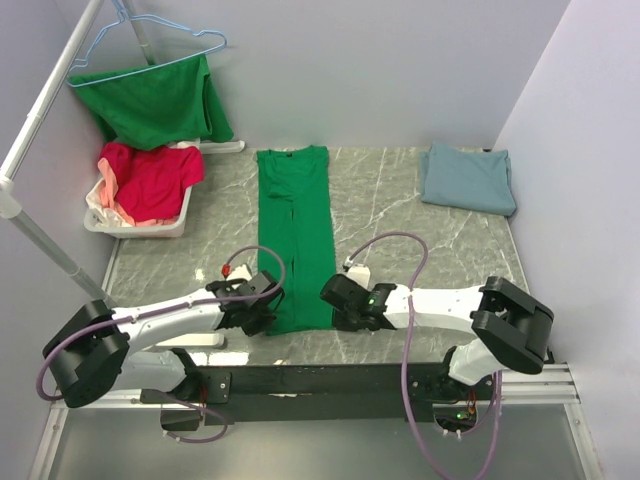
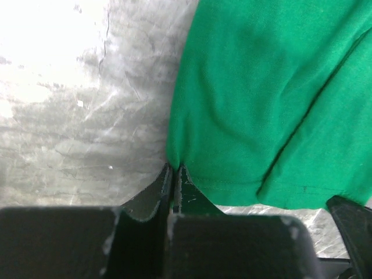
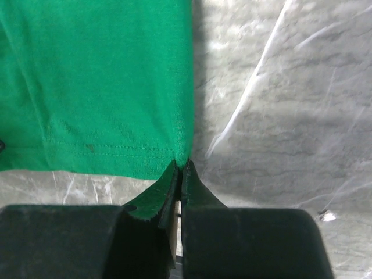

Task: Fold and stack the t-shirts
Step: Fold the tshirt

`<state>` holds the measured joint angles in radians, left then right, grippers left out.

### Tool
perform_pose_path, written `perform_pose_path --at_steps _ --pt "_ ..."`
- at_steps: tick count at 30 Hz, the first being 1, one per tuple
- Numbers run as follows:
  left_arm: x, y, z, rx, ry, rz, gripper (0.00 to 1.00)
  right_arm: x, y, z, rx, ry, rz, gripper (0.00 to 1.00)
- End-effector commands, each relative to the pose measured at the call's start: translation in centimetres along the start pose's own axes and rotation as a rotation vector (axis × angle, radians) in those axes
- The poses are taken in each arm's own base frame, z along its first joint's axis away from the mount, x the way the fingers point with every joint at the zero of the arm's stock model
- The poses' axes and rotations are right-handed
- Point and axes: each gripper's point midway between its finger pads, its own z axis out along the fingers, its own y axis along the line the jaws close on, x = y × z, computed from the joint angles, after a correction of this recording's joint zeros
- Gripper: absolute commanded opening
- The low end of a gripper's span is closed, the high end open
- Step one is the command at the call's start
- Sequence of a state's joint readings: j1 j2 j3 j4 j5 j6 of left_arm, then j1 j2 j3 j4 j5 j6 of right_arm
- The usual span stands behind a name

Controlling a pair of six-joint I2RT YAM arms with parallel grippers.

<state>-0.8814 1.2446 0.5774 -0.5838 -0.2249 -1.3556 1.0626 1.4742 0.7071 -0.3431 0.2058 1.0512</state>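
The left gripper (image 2: 174, 168) and right gripper (image 3: 182, 165) each pinch a hem corner of the lengthwise-folded green tee (image 1: 295, 230), by the near edge of the table (image 1: 420, 260).

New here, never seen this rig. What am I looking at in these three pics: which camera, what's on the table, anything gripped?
Two robot arms are bolted at the near edge of the table, each ending in a two-finger pincer. The wide picture looks down from above and behind them. The other two come from wrist cameras, looking along the fingers. On the table a green t-shirt lies folded into a long strip. The left pincer and the right pincer are each shut on a near corner of its hem. Far right lies a folded blue-grey t-shirt. Far left, a white basket holds red and pink clothes, with a green garment hanging behind it.
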Motion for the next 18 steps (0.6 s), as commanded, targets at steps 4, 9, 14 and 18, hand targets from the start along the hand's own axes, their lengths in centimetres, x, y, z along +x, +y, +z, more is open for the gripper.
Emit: perform_pose_path --at_steps 4,9,14,18 --pt "3.1 5.6 0.4 -0.163 0.049 0.019 0.01 5.9 -4.2 -0.5 0.112 0.132 -0.101 0.00" --pt "4.3 6.3 -0.7 -0.177 0.047 0.003 0.01 7.4 -4.6 -1.7 0.112 0.141 -0.110 0.00" --pt "4.0 8.6 -2.4 -0.286 0.000 -0.048 0.01 7.6 -6.3 -2.8 0.158 0.119 -0.074 0.00" --pt "4.6 8.3 -3.1 -0.266 -0.006 -0.065 0.01 7.5 -7.3 -3.6 0.160 0.102 -0.039 0.00"
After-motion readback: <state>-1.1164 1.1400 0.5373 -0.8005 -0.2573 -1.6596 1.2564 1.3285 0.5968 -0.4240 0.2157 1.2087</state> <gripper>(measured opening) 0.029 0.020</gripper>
